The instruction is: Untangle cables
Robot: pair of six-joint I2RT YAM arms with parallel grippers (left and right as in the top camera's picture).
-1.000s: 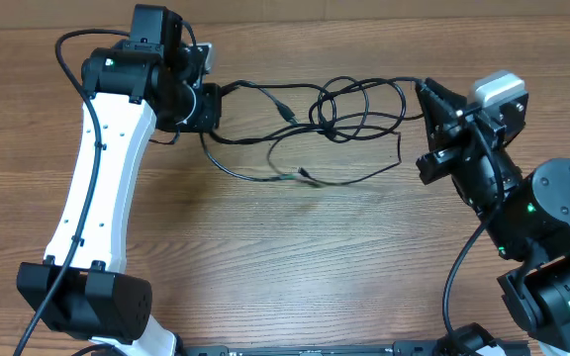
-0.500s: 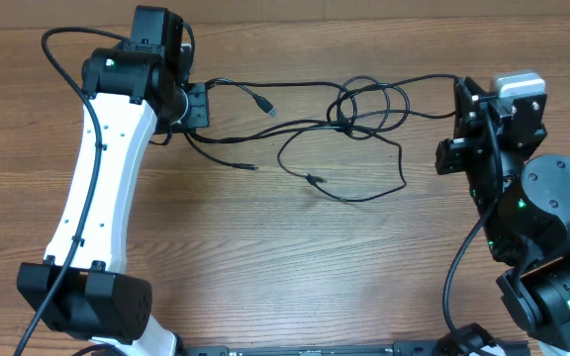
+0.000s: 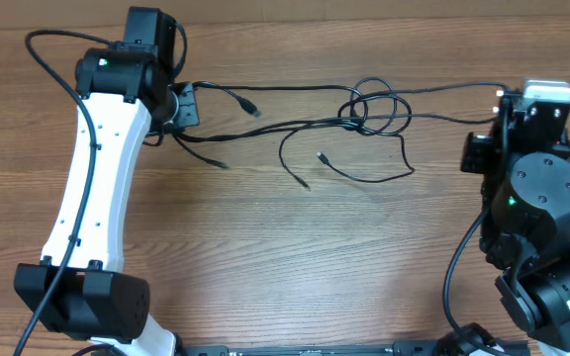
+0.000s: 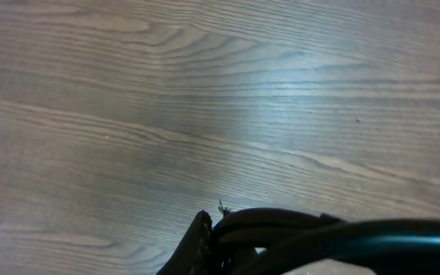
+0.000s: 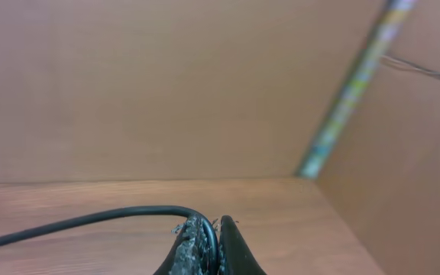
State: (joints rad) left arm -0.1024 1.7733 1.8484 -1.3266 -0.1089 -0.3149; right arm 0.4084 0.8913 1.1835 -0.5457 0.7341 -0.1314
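Cables (image 3: 364, 104), thin black flexible cords with small plug connectors, lie strung across the far half of the brown wood-grain table (image 3: 265, 257) in the overhead view, between the two grippers. We note a knot of overlapping loops right of centre. Several loose plug ends trail toward the left and middle of the table, apart from one another. The left gripper (image 3: 188, 104), black on its white arm, meets the strands at their left end and is clenched on them. The right gripper (image 3: 498, 94) sits at the right end, where two strands run in from the knot, and we read it as clamped on a cable. In the left wrist view, the dark fingers (image 4: 201, 241) show only at the bottom edge, blurred. Glossy black cables (image 4: 296, 221) leave them toward the right, above bare table (image 4: 205, 92). We cannot count the strands here. In the right wrist view, the two fingers (image 5: 193, 248) are pressed together. One of the cables (image 5: 90, 220) comes out of their tips and curves away to the left. A plain brown cardboard wall (image 5: 166, 84) stands behind the table edge.
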